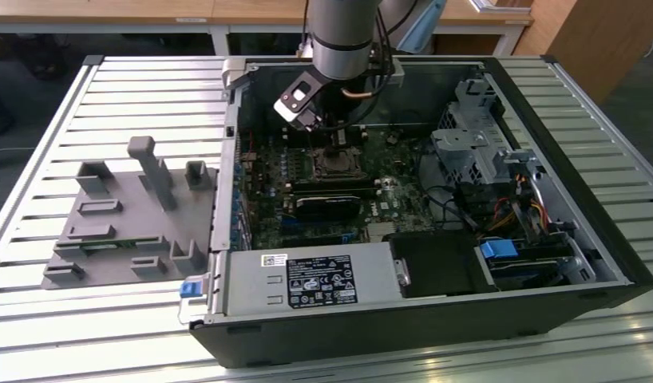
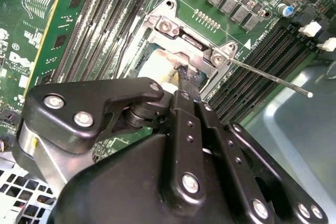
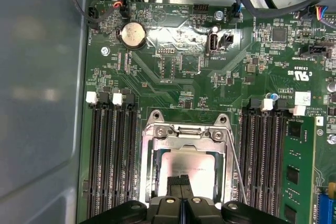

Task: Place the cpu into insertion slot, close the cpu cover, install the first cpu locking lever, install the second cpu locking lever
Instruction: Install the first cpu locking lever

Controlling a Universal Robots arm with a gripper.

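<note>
We see our tool (image 3: 181, 181) with its two tips pinched together and nothing between them, right over the cpu (image 3: 195, 162). The cpu lies flat in the insertion slot (image 1: 335, 162), and the cpu cover (image 3: 184, 131) looks down around it. The thin locking lever (image 3: 239, 174) runs along the slot's side, just beside the tool.

pale satin metal cpu (image 3: 199, 166) — shiny silvery metal cpu cover (image 3: 148, 171) — matt black hand (image 3: 181, 182)
</note>
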